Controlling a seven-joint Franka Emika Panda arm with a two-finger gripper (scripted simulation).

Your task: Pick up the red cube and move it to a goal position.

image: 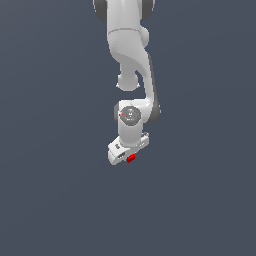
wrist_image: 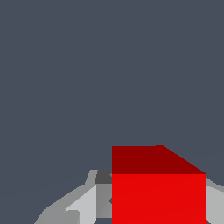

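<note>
The red cube [image: 131, 158] is a tiny bright red block at the tip of my white gripper [image: 129, 157] in the exterior view, just below the hand. In the wrist view the red cube [wrist_image: 158, 192] fills the space between the grey fingers [wrist_image: 85, 205], with one finger on each side and touching it. The gripper is shut on the cube. The arm hangs down from the top of the exterior view, with the hand tilted. The fingertips themselves are mostly hidden by the cube.
Plain dark grey-blue ground [image: 60, 190] lies all around the arm in both views. No other objects, containers or edges show.
</note>
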